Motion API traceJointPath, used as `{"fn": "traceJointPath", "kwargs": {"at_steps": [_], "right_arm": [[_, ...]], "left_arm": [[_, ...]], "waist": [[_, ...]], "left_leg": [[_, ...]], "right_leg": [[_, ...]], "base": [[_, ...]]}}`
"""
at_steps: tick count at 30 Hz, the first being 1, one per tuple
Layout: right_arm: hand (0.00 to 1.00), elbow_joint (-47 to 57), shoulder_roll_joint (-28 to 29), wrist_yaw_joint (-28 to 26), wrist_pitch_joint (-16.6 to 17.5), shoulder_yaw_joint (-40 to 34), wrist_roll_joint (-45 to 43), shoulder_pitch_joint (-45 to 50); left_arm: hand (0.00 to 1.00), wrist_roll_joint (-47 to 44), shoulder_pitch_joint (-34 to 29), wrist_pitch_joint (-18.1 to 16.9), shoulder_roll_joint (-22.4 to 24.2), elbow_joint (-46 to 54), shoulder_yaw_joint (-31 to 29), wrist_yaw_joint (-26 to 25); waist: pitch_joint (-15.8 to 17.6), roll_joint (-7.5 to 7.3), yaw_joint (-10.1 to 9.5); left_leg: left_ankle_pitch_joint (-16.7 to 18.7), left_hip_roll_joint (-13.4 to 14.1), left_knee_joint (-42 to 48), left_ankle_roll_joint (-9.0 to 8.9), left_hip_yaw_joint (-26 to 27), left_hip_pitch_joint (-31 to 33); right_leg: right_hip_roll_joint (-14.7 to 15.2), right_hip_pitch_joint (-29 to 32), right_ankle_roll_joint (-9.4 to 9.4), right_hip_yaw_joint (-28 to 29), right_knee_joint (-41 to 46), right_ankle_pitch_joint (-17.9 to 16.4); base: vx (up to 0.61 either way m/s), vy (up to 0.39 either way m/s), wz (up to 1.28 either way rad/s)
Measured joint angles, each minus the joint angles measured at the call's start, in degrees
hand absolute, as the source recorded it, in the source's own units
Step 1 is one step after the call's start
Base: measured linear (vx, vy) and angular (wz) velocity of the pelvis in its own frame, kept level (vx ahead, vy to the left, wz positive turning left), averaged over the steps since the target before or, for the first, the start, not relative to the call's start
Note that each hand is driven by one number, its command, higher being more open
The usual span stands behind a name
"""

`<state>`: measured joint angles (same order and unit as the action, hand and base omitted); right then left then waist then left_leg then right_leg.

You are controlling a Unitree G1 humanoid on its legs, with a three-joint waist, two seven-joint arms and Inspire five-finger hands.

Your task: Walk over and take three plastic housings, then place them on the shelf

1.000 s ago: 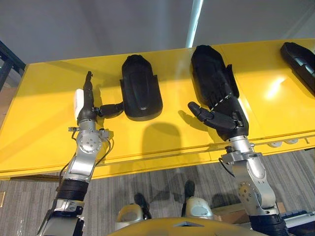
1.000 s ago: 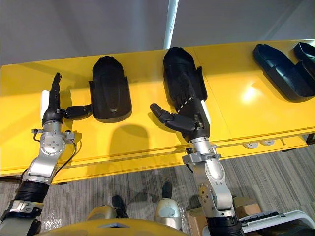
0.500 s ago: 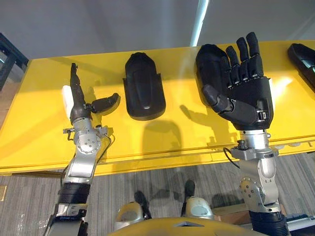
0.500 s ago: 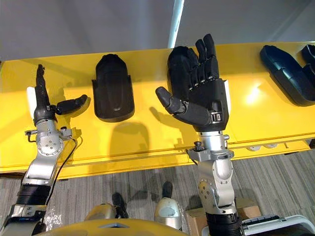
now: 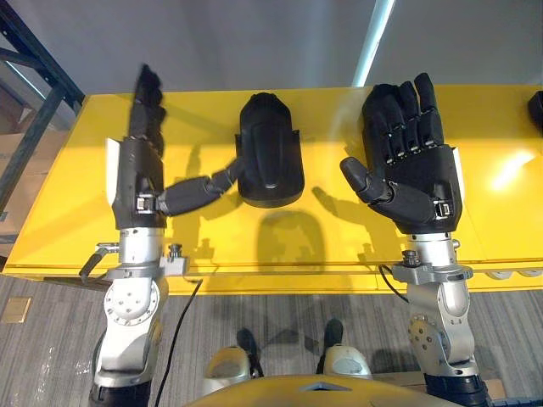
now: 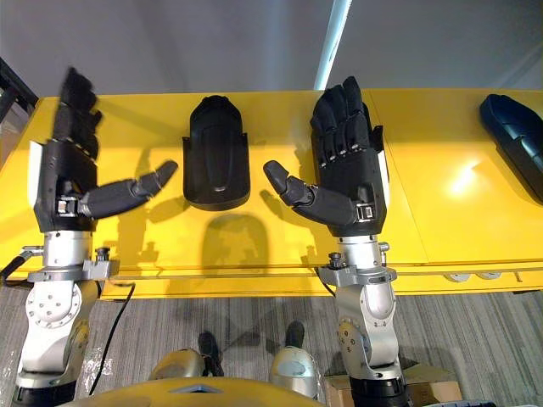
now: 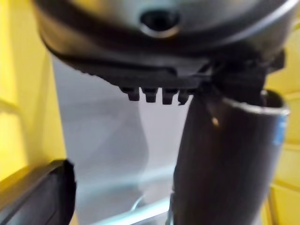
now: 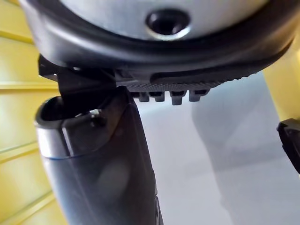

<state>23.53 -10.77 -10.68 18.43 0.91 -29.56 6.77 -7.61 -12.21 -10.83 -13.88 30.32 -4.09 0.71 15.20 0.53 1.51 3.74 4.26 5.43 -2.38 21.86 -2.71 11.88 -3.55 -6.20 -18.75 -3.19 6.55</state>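
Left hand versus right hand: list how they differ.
Left hand stands left of the black housing, thumb stretched sideways towards it; right hand stands to the housing's right, thumb angled up. Left hand is turned narrower; right hand shows its broad palm. Both are open, holding nothing, over the yellow surface.

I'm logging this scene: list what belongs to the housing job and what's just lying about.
Job: middle housing, housing at the right edge, yellow table, left hand, right hand.
Lying about: dark metal frame at the left, cardboard box on the floor.
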Motion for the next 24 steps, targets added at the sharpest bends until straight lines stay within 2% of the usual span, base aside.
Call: {"fn": "traceJointPath", "kwargs": {"at_steps": [4, 10, 16, 21, 24], "right_arm": [[1.00, 0.0, -0.5, -0.1, 0.0, -0.2, 0.0, 1.4], [1.00, 0.0, -1.5, -0.1, 0.0, -0.2, -0.1, 1.6], [1.00, -0.1, -3.0, 0.1, 0.0, -0.1, -0.1, 1.6], [1.00, -0.4, -3.1, 0.1, 0.0, 1.1, -0.1, 1.6], [1.00, -0.5, -3.1, 0.1, 0.0, 1.9, -0.1, 1.6]], "left_arm": [[1.00, -3.3, -2.9, 2.5, -0.4, -0.7, -0.4, 7.9], [1.00, -2.0, -4.1, 4.2, -2.0, -3.0, -0.7, 10.6], [1.00, 2.1, -3.7, 4.9, -2.6, -8.3, 0.3, 6.9], [1.00, 8.0, -0.5, 5.6, -2.7, -15.9, 3.9, 1.1], [1.00, 8.0, 1.2, 5.8, -2.7, -19.1, 5.3, -0.5]], "waist": [[-0.2, 0.24, -0.29], [-1.2, 1.07, -0.21], [-2.7, 1.32, 0.01], [-4.0, 0.91, 0.12], [-4.1, 0.79, 0.25]], "left_leg": [[-1.0, -0.3, -1.7, -0.05, -0.1, -1.1], [-2.2, -0.7, -4.1, -0.08, -0.3, -1.9], [-2.9, -0.7, -5.1, -0.16, -0.4, -2.1], [-3.2, -0.8, -5.9, -0.18, 0.2, -2.6], [-3.2, -0.9, -6.0, -0.19, 0.6, -2.9]], "right_leg": [[0.0, -0.5, 0.02, -0.2, 0.0, 0.0], [0.0, -0.6, 0.03, -0.6, -0.1, 0.0], [-0.2, -0.5, -0.05, -0.8, -0.4, 0.1], [-0.2, -0.5, -0.28, -0.2, -0.9, 0.3], [-0.2, -0.4, -0.33, 0.3, -0.9, 0.3]], "base": [[-0.04, -0.008, 0.02], [-0.03, -0.001, 0.03], [-0.01, -0.001, 0.01], [-0.01, 0.000, -0.05], [-0.02, 0.005, -0.09]]}}
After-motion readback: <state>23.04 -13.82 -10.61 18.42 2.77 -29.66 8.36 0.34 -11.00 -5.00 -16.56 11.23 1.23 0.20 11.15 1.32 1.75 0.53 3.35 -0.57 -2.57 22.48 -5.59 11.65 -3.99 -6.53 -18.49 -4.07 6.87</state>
